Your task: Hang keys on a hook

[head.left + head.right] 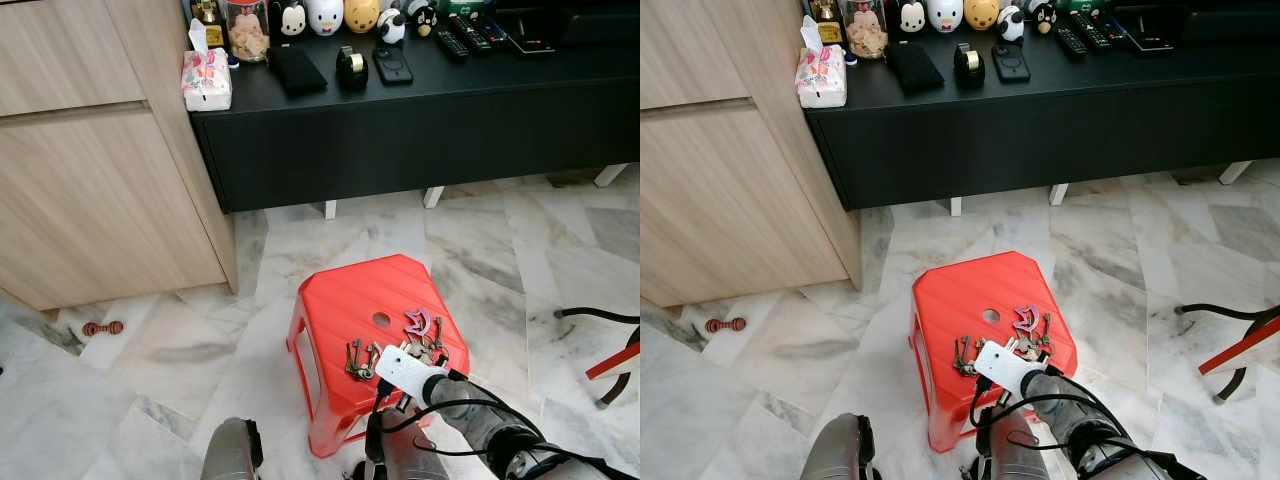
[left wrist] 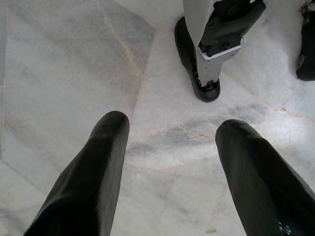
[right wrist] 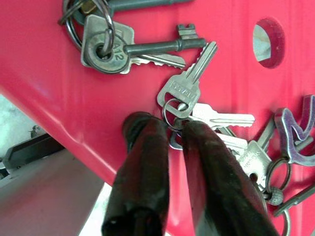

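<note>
Red plastic forms the stool (image 1: pixel 360 300) that serves as the landmark here: a low square seat with a round hole near its middle, standing on the pale marble floor (image 1: pixel 160 380) in front of a long black counter (image 1: pixel 420 110). On the stool's near part, between the hole and the front edge, lie the keys (image 3: pixel 197 105). They are silver and dark grey metal, strung on thin wire rings. One bunch, nearer the stool's left front corner, holds two long dark keys with notched bits and a flat silver key stamped with letters and digits. Just beside it a second cluster fans out from a ring, with a purple fob (image 3: pixel 295 130) on its far side, close to the hole.

The right claw (image 3: pixel 176 129) reaches over the stool's front edge, its two black fingers drawn close together with the ring of the second cluster pinched between their tips. The left claw (image 2: pixel 170 128) hangs low beside the stool, well apart from it, fingers spread wide over the bare floor. On the counter behind the stool sits a tissue box (image 1: pixel 206 78).
</note>
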### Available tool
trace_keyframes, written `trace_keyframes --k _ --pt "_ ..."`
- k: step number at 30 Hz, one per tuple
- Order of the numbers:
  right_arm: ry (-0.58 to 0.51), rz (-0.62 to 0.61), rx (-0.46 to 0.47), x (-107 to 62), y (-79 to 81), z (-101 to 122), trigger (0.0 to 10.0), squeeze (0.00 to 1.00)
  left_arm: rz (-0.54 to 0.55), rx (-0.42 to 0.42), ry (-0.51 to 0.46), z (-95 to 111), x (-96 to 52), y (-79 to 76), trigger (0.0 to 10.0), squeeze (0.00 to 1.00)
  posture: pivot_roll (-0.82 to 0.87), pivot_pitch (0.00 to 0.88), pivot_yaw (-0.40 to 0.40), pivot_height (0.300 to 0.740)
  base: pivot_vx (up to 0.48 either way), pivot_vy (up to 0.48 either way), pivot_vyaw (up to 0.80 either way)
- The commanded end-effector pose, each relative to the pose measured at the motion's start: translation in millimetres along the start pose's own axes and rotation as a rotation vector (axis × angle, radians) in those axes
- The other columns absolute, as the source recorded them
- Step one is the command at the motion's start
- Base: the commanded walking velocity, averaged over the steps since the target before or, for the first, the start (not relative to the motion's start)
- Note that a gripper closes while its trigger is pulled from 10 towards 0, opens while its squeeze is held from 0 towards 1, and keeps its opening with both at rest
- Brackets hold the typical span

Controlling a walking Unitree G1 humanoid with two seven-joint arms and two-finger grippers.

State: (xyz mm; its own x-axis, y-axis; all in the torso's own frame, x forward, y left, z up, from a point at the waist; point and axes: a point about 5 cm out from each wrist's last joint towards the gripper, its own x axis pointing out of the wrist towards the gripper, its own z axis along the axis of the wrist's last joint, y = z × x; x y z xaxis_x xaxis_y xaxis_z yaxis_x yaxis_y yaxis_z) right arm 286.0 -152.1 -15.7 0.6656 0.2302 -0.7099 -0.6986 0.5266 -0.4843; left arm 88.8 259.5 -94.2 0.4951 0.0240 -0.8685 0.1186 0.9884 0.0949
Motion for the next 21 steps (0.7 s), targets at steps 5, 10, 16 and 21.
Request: trace_keyframes --k 5,10,16,21 --pt "0.112 0.068 0.025 -2.9 18.8 -24 0.0 0.0 -0.009 0.007 0.043 -13 -4.4 0.1 10.0 0.0 0.07 0.251 -0.052 0.625 0.0 0.0 0.0" --pt "0.093 0.038 0.034 -2.2 14.8 -20 0.0 0.0 -0.007 0.007 0.04 -12 -3.8 -0.2 10.0 0.0 0.07 0.246 -0.053 0.625 0.0 0.0 0.0" --pt "0.072 -0.012 0.064 -1.7 6.3 -15 0.0 0.0 -0.006 0.007 0.036 -9 -2.5 -0.8 10.0 0.0 0.07 0.236 -0.057 0.625 0.0 0.0 0.0" --pt "0.018 -0.105 0.13 -1.8 -7.8 -7 0.0 0.0 -0.001 0.007 0.029 -5 -0.6 -1.1 10.0 0.0 0.07 0.22 -0.059 0.625 0.0 0.0 0.0"
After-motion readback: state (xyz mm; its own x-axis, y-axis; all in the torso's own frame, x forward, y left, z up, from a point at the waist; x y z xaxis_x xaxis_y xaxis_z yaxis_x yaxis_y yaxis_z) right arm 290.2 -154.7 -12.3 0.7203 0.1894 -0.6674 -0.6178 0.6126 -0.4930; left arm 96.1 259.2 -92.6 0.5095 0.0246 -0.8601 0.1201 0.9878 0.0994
